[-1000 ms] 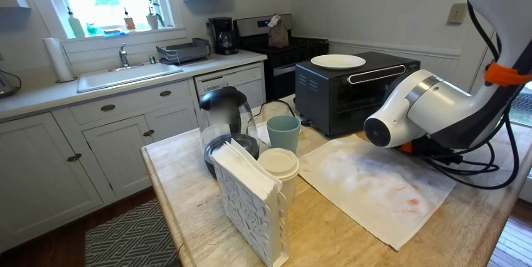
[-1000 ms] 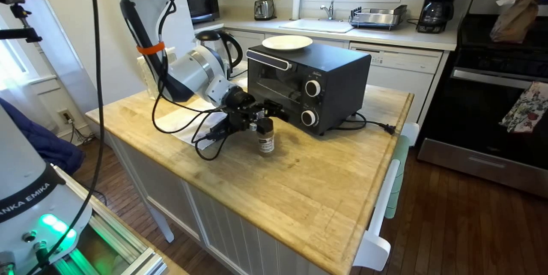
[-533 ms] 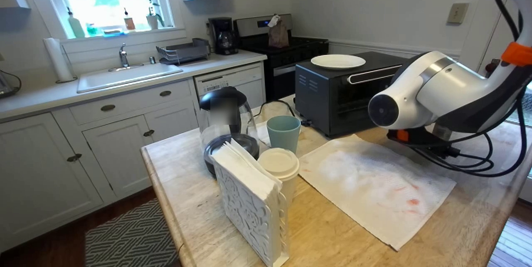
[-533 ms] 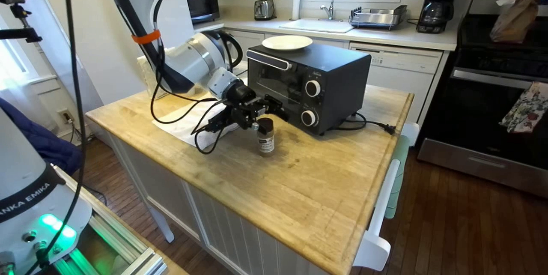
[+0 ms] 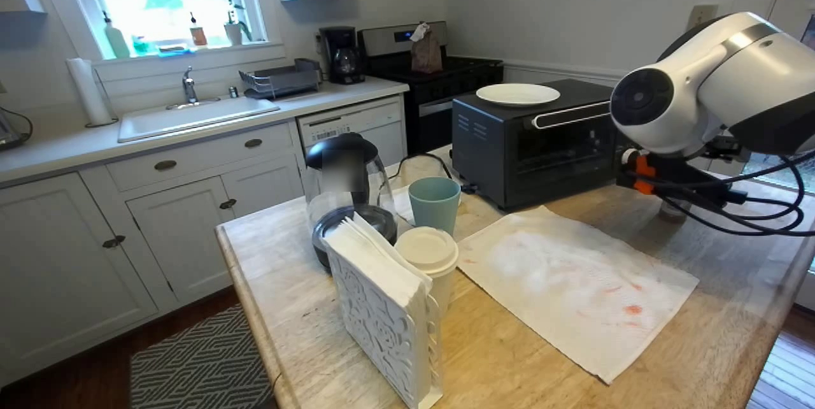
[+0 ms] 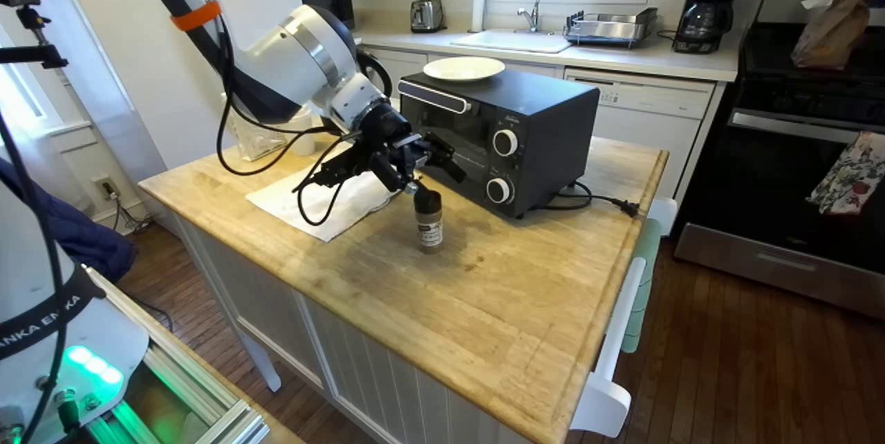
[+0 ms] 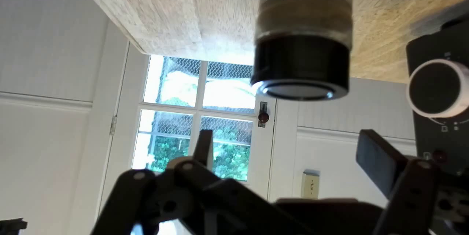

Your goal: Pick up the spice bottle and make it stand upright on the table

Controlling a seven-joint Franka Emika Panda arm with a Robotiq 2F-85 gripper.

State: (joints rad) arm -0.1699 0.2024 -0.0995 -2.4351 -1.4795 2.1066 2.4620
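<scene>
The spice bottle (image 6: 429,224) stands upright on the light-wood table (image 6: 484,312) in front of the toaster oven. It has a clear body with brown contents, a white label and a black cap. In an exterior view its lower part shows behind the arm's cables (image 5: 672,210). In the wrist view, which stands upside down, the bottle (image 7: 304,19) shows cap downward at the top. My gripper (image 6: 434,180) is just above and behind the cap in an exterior view. In the wrist view the gripper (image 7: 289,154) has its fingers wide apart with nothing between them, apart from the bottle.
A black toaster oven (image 6: 553,133) with a white plate (image 6: 463,68) on top is close to the gripper. A paper towel (image 5: 573,288) lies on the table. A teal mug (image 5: 435,202), kettle (image 5: 353,205), lidded cup (image 5: 428,250) and napkin holder (image 5: 382,313) stand toward one end.
The arm and gripper have risen and drawn back from the bottle. In an exterior view the arm has moved up and to the right. The bottle has stayed standing in the same place.
</scene>
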